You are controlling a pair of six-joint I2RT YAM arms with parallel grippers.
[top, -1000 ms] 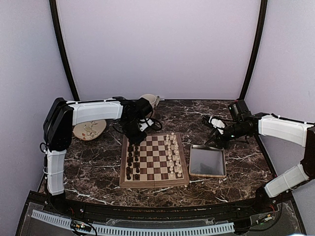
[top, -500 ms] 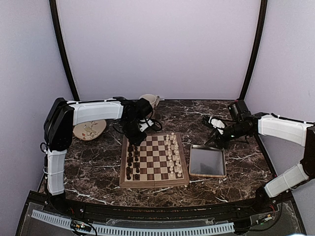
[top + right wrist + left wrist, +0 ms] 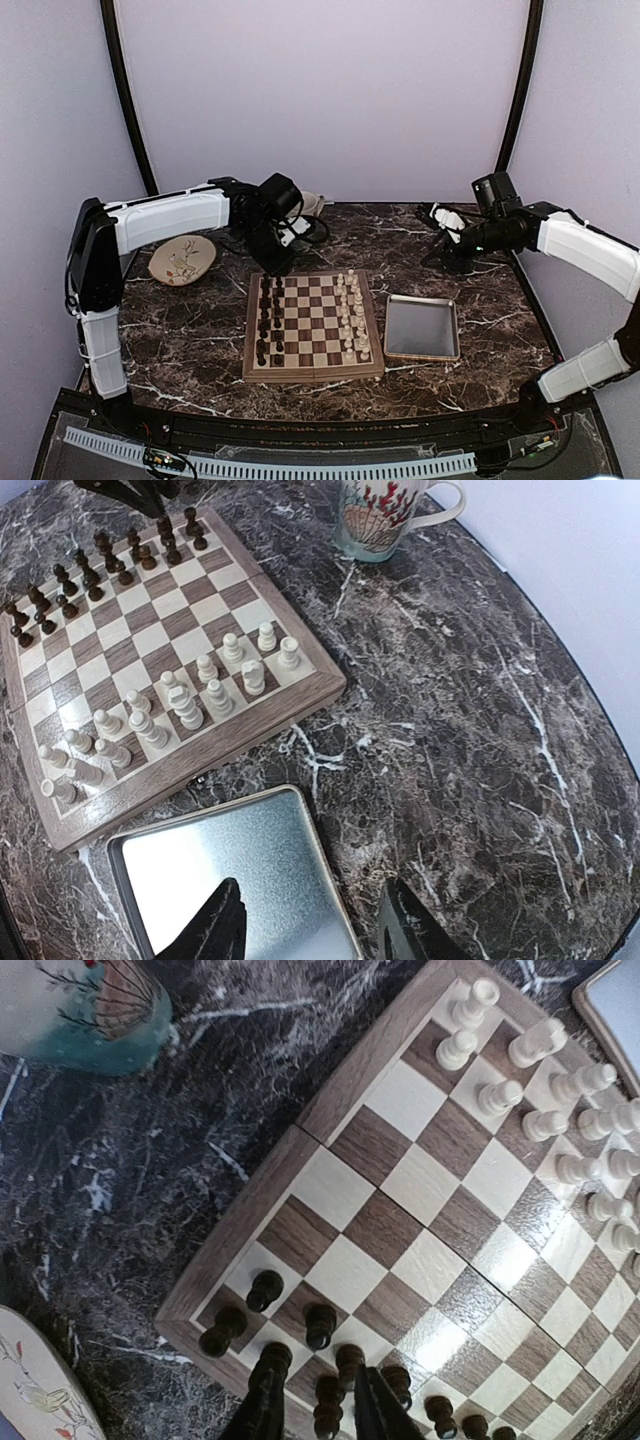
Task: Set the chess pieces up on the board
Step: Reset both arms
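The dark chess pieces (image 3: 268, 315) stand in two columns along the left side of the board (image 3: 313, 372). My left gripper (image 3: 274, 266) hangs open just above the board's far left corner. In the left wrist view its fingers (image 3: 265, 1400) straddle the dark pieces (image 3: 320, 1325) from above without holding any; the board's border (image 3: 330, 1090) runs diagonally. My right gripper (image 3: 446, 243) is open and empty, raised over the table beyond the tray. In the right wrist view the right gripper (image 3: 310, 930) hovers over the tray's corner, with the board (image 3: 300, 695) and dark pieces (image 3: 90, 575) at upper left.
Cream-white chessmen (image 3: 352, 320) fill the board's right side. A shiny metal tray (image 3: 422, 328) lies right of the board, also in the right wrist view (image 3: 230, 870). A patterned mug (image 3: 385, 515) stands behind the board. A painted plate (image 3: 182, 260) lies at the far left.
My left gripper has risen from the board's far left corner and the arm has swung higher. My right gripper has lifted and pulled back away from the tray.
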